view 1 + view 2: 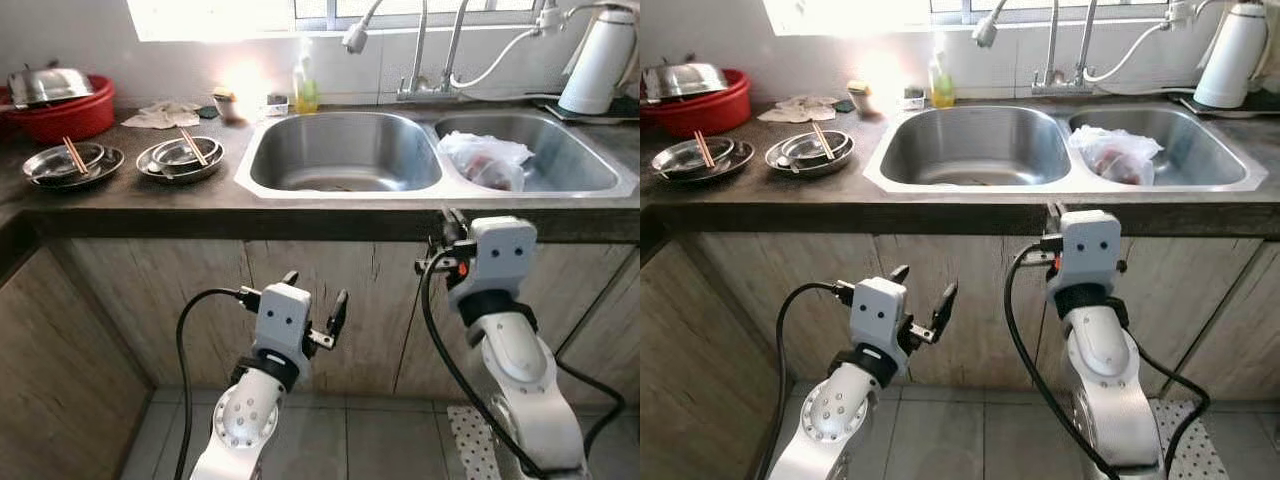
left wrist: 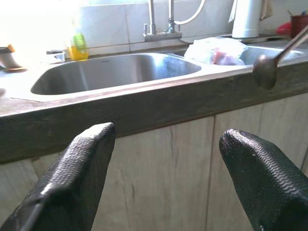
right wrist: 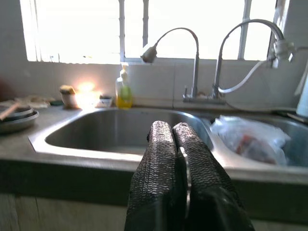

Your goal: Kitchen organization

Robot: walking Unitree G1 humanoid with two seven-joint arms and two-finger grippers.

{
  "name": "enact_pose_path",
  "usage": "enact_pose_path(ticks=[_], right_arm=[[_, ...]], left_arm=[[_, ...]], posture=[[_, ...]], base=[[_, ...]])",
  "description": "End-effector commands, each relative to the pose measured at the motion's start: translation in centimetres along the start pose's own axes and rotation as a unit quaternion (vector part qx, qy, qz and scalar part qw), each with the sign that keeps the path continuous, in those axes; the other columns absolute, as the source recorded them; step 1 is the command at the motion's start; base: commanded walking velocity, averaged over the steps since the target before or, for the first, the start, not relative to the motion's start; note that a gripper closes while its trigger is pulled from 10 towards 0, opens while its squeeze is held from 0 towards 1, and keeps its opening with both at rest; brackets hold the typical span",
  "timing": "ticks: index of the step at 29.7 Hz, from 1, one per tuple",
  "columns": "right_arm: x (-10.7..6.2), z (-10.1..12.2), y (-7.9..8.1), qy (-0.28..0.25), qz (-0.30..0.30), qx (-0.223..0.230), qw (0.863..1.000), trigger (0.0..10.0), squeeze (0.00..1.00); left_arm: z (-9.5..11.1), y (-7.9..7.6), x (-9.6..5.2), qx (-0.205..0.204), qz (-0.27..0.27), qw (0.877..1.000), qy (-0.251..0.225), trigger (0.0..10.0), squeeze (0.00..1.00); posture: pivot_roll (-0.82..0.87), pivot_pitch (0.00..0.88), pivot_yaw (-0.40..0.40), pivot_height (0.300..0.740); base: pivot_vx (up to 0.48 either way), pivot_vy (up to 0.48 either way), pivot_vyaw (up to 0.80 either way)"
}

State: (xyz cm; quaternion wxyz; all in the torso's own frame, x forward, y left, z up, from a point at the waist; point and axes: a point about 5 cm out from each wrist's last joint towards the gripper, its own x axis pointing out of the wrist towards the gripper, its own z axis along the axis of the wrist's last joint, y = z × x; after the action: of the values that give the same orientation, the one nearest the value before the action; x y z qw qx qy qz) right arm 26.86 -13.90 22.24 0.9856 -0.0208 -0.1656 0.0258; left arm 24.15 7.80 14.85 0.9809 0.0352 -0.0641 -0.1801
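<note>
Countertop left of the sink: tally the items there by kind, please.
Steel dish stacks: 2
Chopstick pairs: 2
Red basin: 1
Steel lid or pan on the basin: 1
Cloth: 1
Total: 7

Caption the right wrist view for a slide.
Right gripper shut on a spoon, raised before the double sink.

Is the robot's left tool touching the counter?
Apart. The left eye view shows the left tool open in the air in front of the cabinet, clearly lower than the counter edge.
</note>
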Motion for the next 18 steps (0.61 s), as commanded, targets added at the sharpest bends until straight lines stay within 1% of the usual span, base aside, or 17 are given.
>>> enact_pose_path(ticks=[1,5,12,18], right_arm=[[0.4,1.4,-0.2,-0.027,-0.003,0.005,1.0,10.0,0.0],[0.9,2.0,-0.3,-0.043,-0.004,0.006,0.999,10.0,0.0],[1.4,2.5,-0.4,-0.055,-0.007,0.004,0.998,10.0,0.0],[2.2,3.2,-0.5,-0.069,-0.008,0.004,0.998,10.0,0.0]], left_arm=[[0.3,0.2,0.3,0.004,0.002,1.0,-0.004,10.0,0.0],[0.5,0.1,0.4,0.004,0.001,1.0,-0.009,10.0,0.0],[0.8,0.1,0.5,0.003,0.002,1.0,-0.016,10.0,0.0],[0.8,0.2,0.5,0.003,0.002,1.0,-0.017,10.0,0.0]], posture=[[0.03,0.031,-0.006,0.74],[0.03,0.033,-0.008,0.74],[0.04,0.031,-0.009,0.74],[0.04,0.032,-0.01,0.74]], base=[[0.304,0.0,0.0],[0.317,0.0,0.0],[0.35,0.0,0.0],[0.371,0.0,0.0]])
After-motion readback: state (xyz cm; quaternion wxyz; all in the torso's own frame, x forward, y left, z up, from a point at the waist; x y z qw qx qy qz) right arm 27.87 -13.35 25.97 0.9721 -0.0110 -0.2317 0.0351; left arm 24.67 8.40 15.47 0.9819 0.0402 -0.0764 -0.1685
